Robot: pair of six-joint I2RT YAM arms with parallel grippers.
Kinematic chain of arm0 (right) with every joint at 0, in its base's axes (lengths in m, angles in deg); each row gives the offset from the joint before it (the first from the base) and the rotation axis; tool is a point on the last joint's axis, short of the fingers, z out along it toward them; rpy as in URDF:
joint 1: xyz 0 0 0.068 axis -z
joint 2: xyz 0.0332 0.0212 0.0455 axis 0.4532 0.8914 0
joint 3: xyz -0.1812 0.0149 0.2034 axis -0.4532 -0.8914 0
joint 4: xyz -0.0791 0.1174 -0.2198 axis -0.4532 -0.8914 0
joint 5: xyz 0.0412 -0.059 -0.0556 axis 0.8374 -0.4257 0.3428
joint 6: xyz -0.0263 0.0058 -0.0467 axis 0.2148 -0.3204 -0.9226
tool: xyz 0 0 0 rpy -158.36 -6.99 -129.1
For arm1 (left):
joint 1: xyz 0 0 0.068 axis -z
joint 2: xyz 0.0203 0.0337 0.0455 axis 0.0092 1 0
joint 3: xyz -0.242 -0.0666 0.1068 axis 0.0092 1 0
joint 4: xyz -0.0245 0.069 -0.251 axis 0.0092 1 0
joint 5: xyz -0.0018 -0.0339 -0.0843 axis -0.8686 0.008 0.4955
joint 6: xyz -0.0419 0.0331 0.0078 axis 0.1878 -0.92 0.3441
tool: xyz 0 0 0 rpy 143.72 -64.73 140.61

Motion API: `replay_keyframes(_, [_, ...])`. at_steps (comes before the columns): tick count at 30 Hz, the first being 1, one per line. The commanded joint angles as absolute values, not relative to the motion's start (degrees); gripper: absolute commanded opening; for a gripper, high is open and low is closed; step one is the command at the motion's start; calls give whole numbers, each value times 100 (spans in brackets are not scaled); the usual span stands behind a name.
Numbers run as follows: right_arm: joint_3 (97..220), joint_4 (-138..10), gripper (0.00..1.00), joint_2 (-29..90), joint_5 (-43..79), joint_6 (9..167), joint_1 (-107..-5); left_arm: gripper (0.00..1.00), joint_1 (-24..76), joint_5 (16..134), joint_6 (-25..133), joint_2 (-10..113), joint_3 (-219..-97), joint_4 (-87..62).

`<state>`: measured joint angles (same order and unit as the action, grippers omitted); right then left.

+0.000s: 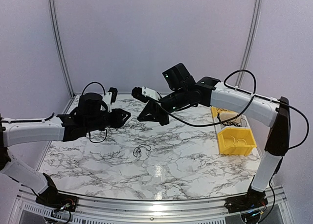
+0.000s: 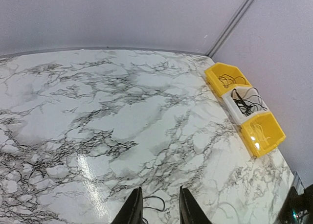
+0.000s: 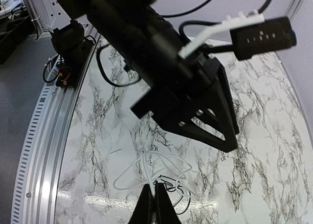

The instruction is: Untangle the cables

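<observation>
The black cable is a small loose bundle on the marble table (image 1: 195, 155) near its middle. In the right wrist view a pale cable (image 3: 146, 168) loops wide and the thin black cable (image 3: 182, 189) lies below it. My right gripper (image 3: 154, 186) is shut on a strand of the pale cable, above the table (image 1: 163, 120). My left gripper (image 1: 125, 116) is open and hovers left of the right one; it fills the right wrist view's middle (image 3: 215, 131). A black loop (image 2: 157, 201) shows low between its fingers (image 2: 132, 210).
A yellow bin (image 1: 237, 141), a white bin (image 2: 247, 104) and a second yellow bin (image 2: 227, 78) stand in a row at the table's right edge, each holding cables. Enclosure walls stand behind. A metal rail (image 3: 44, 136) runs along the near edge.
</observation>
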<state>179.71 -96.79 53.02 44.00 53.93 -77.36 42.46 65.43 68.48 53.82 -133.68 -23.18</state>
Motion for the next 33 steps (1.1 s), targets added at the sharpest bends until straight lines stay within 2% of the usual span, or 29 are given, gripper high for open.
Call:
replay_keyframes(1, [18328, -9910, 0, 4906, 4895, 5387, -7735, 26, 4245, 5586, 6942, 6108, -13494, -3317])
replay_keyframes(7, [18843, -10271, 0, 4473, 4906, 5159, -7665, 20, 4180, 5332, 6971, 7345, -13499, -3725])
replay_keyframes(13, [19387, -10432, 0, 4276, 4815, 5173, -7300, 22, 4185, 5400, 7257, 7690, -13184, -3963])
replay_keyframes(17, [19182, -10286, 0, 4205, 4487, 5256, -7012, 31, 4218, 5465, 7255, 7238, -12837, -4066])
replay_keyframes(24, [18434, -9647, 0, 4194, 3451, 5588, -6971, 52, 4410, 5392, 6973, 5489, -12175, -4261])
replay_keyframes(29, [18193, -9552, 0, 4346, 3139, 5542, -6982, 58, 4551, 5736, 6831, 4684, -12127, -4419])
replay_keyframes(33, [18159, -9548, 0, 4492, 3105, 5527, -7013, 61, 4612, 5936, 6989, 4634, -12342, -4443])
